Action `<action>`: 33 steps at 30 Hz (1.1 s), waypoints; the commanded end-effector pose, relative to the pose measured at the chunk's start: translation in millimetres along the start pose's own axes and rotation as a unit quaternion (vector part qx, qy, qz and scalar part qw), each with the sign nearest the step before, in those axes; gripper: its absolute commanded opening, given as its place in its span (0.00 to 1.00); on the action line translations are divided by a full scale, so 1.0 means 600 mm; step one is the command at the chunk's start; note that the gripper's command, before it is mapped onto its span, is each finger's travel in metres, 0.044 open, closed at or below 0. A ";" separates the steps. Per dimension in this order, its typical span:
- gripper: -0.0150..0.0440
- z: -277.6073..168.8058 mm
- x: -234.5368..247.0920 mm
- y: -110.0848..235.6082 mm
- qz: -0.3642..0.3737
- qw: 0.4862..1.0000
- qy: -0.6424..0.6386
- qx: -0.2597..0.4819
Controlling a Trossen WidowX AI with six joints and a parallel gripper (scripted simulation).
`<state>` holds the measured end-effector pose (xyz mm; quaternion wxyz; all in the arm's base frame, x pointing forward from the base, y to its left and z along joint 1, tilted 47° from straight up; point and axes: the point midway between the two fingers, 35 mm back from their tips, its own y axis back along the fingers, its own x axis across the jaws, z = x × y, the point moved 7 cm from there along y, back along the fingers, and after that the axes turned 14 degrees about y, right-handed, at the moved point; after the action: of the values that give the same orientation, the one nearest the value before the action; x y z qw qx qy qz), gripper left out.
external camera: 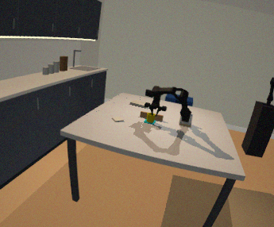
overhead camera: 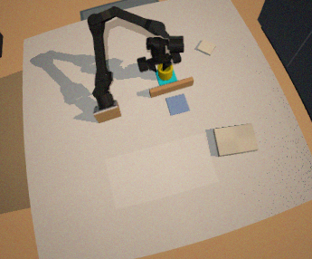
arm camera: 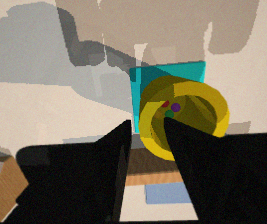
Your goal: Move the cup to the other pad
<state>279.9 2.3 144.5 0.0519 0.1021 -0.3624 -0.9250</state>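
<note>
The cup [arm camera: 204,95] is standing upright on the teal pad [arm camera: 184,75], in the upper middle of the top view, so the carrying part of the job is looking done, if the teal pad is indeed the target. The other pad, the blue one [overhead camera: 177,104], is lying bare just below a wooden bar [overhead camera: 171,87] that is separating the two squares.

What is left, as I am judging it, is the letting go and the pulling away. The gripper [arm camera: 146,127] is hanging right over the cup with its fingers straddling the near wall, one outside and one reaching inside the rim. They are spread a little, with a gap showing on either side of the wall, so they are no longer pinching anything (though they are not yet clear of the cup either). Lifting straight up is looking like the safe way out, since a sideways drag is likely to catch the rim and tip it.

Inside the cup, the marbles [arm camera: 171,107] are sitting together at the bottom: a red one, a purple one and a green one are showing. None is lying on the table [overhead camera: 255,190] around the pads, as far as these views are showing.
</note>
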 end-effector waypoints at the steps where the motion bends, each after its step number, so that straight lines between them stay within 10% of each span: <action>1: 0.50 0.000 -0.003 0.012 0.000 1.000 0.005 0.004; 23: 0.50 0.001 0.003 0.057 0.000 1.000 0.002 0.001; 33: 0.95 0.000 0.003 0.052 0.000 1.000 -0.004 -0.002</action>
<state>278.4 -19.8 164.2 0.0516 0.0989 -0.3600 -0.9263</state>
